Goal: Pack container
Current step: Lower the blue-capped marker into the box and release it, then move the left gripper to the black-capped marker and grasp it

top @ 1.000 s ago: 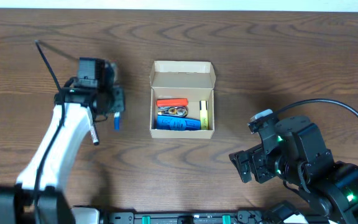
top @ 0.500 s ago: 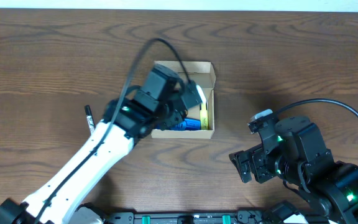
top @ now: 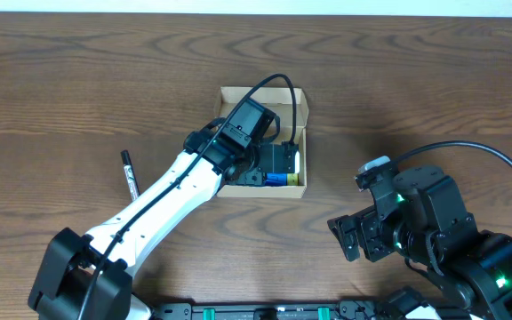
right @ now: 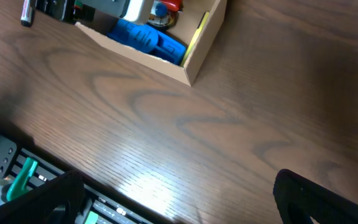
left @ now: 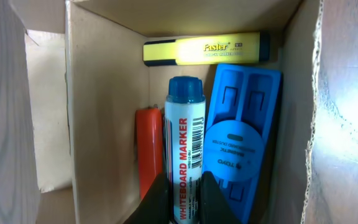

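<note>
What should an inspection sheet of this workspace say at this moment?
Surface: dark wood-grain table.
Job's things: cardboard box open, holding a yellow highlighter, a blue plastic case and an orange item.
Clutter: black pen lying on the table, left of the box.
Claws: left claw shut on a whiteboard marker above the box; right claw open, apart from the box.
Cables: black cable arching over the box; second cable looping behind the right arm.
Surroundings: black rail at the near edge.
</note>
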{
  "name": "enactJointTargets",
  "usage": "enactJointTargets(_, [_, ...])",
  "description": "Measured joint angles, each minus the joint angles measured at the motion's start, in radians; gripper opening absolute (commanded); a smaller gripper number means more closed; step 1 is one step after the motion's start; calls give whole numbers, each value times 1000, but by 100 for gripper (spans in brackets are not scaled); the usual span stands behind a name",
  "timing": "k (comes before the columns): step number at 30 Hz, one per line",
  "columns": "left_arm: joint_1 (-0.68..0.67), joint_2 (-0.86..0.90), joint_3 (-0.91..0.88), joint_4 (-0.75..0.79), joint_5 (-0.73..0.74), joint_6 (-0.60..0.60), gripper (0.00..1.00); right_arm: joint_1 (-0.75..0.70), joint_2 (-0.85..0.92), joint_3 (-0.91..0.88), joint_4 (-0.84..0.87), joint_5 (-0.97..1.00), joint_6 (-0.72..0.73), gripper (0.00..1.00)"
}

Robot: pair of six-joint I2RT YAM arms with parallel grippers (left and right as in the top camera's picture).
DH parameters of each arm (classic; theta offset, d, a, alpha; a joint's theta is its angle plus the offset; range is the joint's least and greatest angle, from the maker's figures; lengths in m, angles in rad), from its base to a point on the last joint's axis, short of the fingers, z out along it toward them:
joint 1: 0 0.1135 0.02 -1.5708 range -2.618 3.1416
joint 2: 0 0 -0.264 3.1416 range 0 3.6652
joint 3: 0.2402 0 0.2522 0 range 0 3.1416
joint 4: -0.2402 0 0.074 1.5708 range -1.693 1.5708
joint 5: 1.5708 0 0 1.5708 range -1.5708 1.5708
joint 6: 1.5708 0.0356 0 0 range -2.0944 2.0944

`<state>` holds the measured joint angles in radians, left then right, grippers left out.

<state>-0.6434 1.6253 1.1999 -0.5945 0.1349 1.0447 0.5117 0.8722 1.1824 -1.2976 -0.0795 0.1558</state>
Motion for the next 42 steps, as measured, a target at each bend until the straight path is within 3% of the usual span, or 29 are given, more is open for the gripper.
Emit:
enactJointTargets(6, [0, 0, 0, 0, 57, 11, 6, 0, 0, 0, 0, 0, 0, 99])
enactJointTargets(7, [0, 0, 0, 0, 63, 11, 10, 0, 0, 0, 0, 0, 0, 99])
enactJointTargets(8, [0, 0, 0, 0, 69, 12, 21, 0, 0, 0, 0, 0, 0, 99])
enactJointTargets(13, [0, 4, 0, 0, 64, 27, 43, 0, 0, 0, 0, 0, 0, 99])
enactJointTargets(18, [0, 4, 0, 0, 18, -16, 45, 0, 0, 0, 0, 0, 0, 99])
enactJointTargets(23, [0, -27, 1, -10, -21, -198, 49, 0, 0, 0, 0, 0, 0, 99])
enactJointTargets(30, [31, -260, 53, -117, -212, -556, 50, 0, 0, 0, 0, 0, 0, 99])
enactJointTargets(38, [319, -353, 65, -375, -292, -815, 46, 0, 0, 0, 0, 0, 0, 99])
enactJointTargets(42, [469, -352, 46, -418, -289, -927, 46, 0, 0, 0, 0, 0, 0, 99])
